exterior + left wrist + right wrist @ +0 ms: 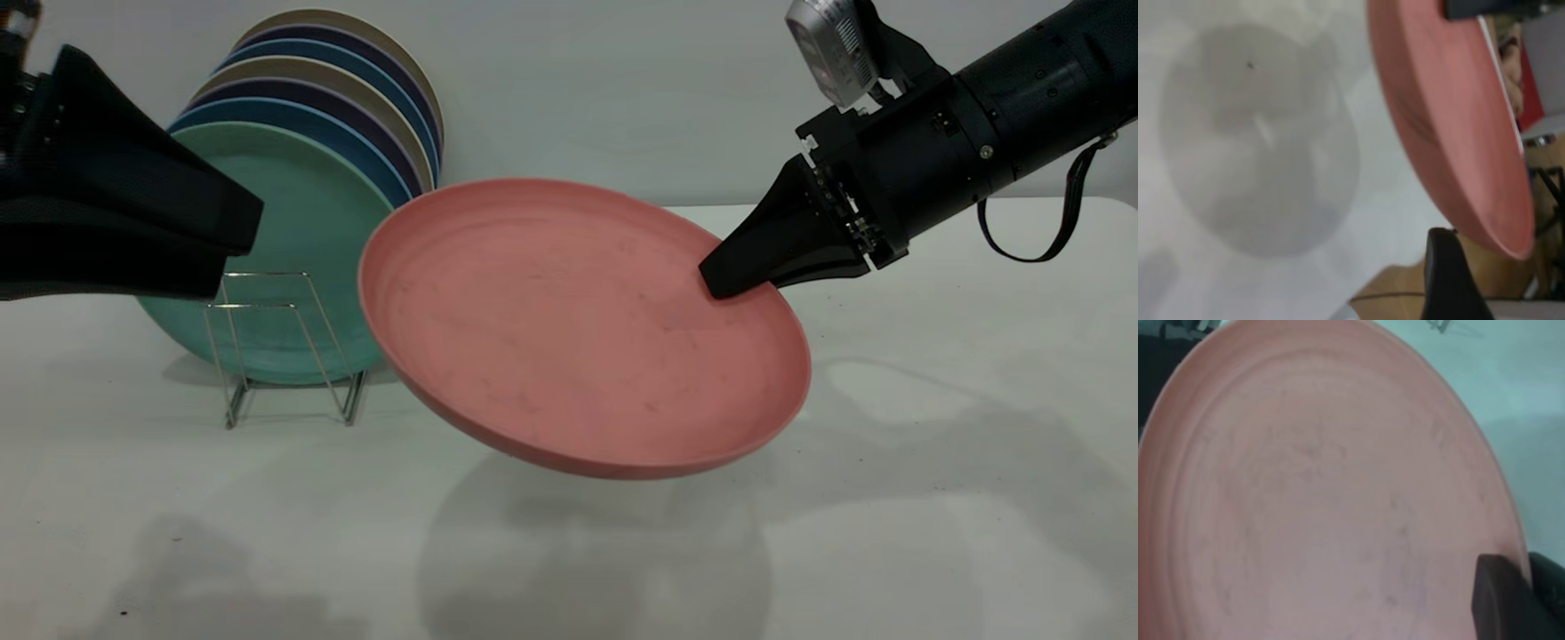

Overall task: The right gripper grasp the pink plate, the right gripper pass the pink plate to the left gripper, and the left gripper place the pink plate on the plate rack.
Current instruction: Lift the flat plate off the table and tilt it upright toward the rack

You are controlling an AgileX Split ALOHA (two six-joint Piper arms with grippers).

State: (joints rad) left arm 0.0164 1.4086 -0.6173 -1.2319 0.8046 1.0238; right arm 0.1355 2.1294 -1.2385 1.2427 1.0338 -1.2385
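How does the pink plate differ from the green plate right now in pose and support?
The salmon-pink round plate hangs tilted above the table, its rim pinched by the right gripper; the teal-green round plate stands nearly upright in the silver wire rack, ungripped. Both look the same size and shape.

The exterior camera sits well above the counter point(933, 498), looking down at it, and faces both arms and the back wall from close by, the pink plate point(569, 329) filling its middle. The left wrist camera looks down across the counter point(1218, 267) and catches the same plate point(1451, 133) edge-on, from its underside. The right wrist camera sits very near the plate's upper face point(1325, 500), which nearly fills its view. All three share that plate.
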